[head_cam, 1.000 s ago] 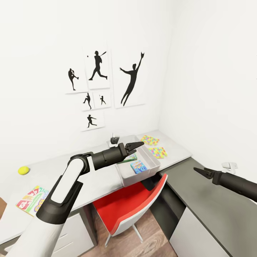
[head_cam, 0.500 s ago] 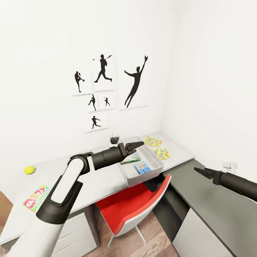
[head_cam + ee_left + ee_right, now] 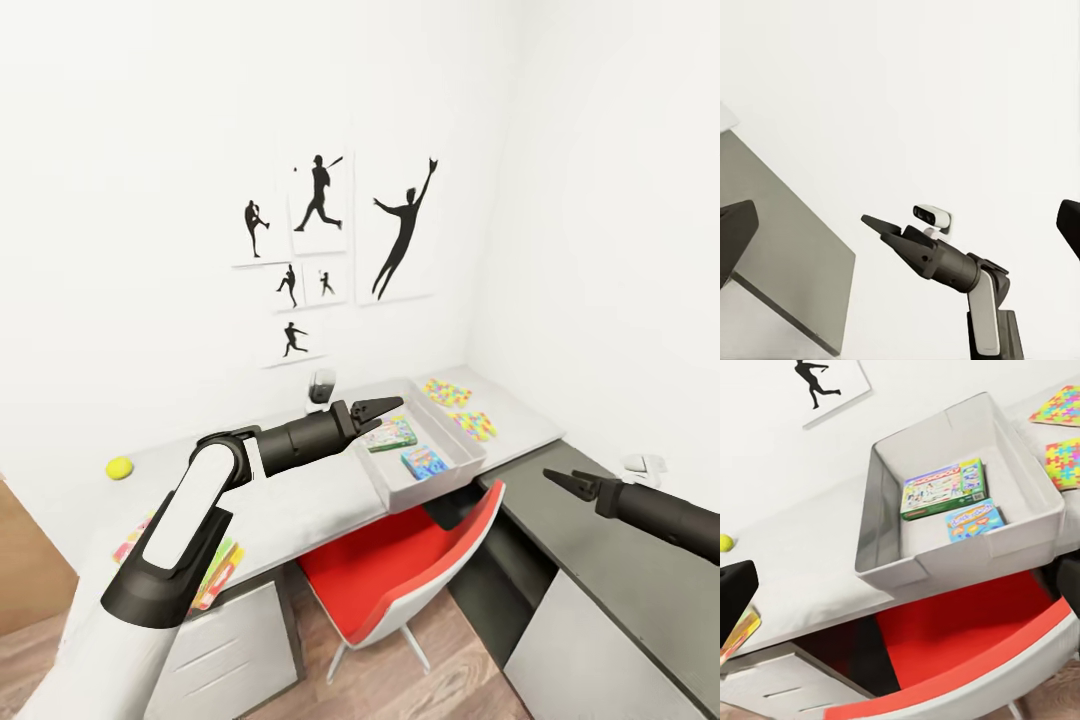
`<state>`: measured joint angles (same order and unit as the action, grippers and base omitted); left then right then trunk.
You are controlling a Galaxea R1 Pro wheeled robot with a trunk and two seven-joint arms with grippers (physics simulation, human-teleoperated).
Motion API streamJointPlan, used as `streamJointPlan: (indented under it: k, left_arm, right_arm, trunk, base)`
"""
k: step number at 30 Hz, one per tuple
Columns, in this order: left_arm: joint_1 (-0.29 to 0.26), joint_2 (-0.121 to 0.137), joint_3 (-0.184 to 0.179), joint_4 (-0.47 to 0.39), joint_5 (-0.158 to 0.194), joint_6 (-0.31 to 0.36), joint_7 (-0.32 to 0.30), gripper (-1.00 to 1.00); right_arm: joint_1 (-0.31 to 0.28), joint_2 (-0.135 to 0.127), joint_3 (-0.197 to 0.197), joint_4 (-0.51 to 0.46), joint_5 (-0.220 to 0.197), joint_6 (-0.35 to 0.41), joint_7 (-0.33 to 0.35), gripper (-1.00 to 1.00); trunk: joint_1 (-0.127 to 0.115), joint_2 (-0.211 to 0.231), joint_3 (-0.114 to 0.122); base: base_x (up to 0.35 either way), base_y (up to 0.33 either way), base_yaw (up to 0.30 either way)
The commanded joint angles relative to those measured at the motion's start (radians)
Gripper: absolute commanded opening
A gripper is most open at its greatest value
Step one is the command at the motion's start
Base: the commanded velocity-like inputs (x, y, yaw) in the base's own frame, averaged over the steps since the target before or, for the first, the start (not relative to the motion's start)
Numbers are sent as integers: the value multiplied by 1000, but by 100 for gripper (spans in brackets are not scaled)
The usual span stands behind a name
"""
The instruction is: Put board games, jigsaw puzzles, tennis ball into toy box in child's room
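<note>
The camera view swings left; both arms hold their pose.
Left tool (image 3: 380,408), spread and empty, hovers just before the toy box (image 3: 462,470); right tool (image 3: 560,481) is spread too.

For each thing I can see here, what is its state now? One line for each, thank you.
Toy box: open-topped, on the table, holding two games.
Monopoly game: flat inside the box.
Blue game: flat inside the box.
Skip-Bo game: on the table, outside the box.
Jigsaw puzzles: on the table.
Tennis ball: on the table.
Left claw: open, empty.
Right claw: open, empty.
</note>
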<state>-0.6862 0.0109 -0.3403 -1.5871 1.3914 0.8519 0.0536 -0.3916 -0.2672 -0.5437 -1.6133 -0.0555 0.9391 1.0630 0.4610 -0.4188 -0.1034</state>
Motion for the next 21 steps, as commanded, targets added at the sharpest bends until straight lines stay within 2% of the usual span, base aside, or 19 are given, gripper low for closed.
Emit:
streamJointPlan:
  k: [1,4,7,21]
  left_arm:
    - [-1,1,-1,-1,8,1,6,100]
    - [-1,1,-1,-1,8,1,6,100]
    - [-14,6,-3,-18,25,18,-11,100]
    - [-14,6,-3,-31,25,26,-17,100]
  right_arm:
    - [-1,0,-1,0,-6,8,0,100]
    - [-1,-1,-1,0,-5,7,0,100]
    - [-7,13,9,-16,-1,19,8,100]
    - [-7,13,9,-16,-1,19,8,100]
  trunk:
    - [0,-2,-2]
    - [0,-2,-2]
    - [0,-2,-2]
    - [0,-2,-2]
  base:
    - [-79,205,2]
    - [-59,153,1]
    - [0,0,0]
    - [0,0,0]
